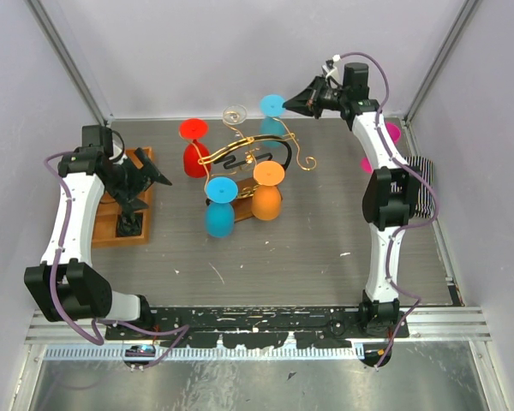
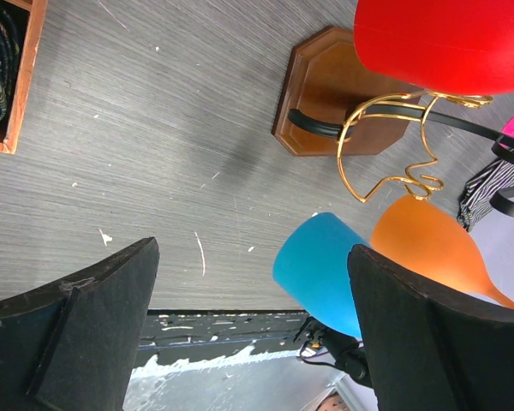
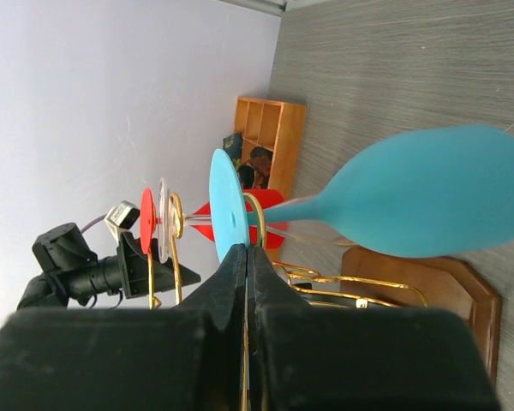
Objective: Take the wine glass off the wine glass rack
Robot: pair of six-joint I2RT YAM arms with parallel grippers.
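Up at the far right, the right hand (image 1: 289, 104) pinches the foot of the teal wine glass (image 3: 428, 193), which hangs upside down on the gold wine glass rack (image 1: 255, 156) mid-table; the left hand (image 2: 248, 334) gapes wide, empty, near the compartment tray (image 1: 128, 224)

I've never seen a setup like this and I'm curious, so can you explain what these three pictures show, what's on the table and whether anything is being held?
These are two robot arms bolted to a table. One picture looks down from above; the other two come from cameras on each arm's wrist. On the grey table stands a gold wire wine glass rack with coloured glasses hanging upside down: red, blue, orange and a teal wine glass. A wooden compartment tray sits at the left. The right tool is shut on the teal glass's round foot. The left tool is open and holds nothing.
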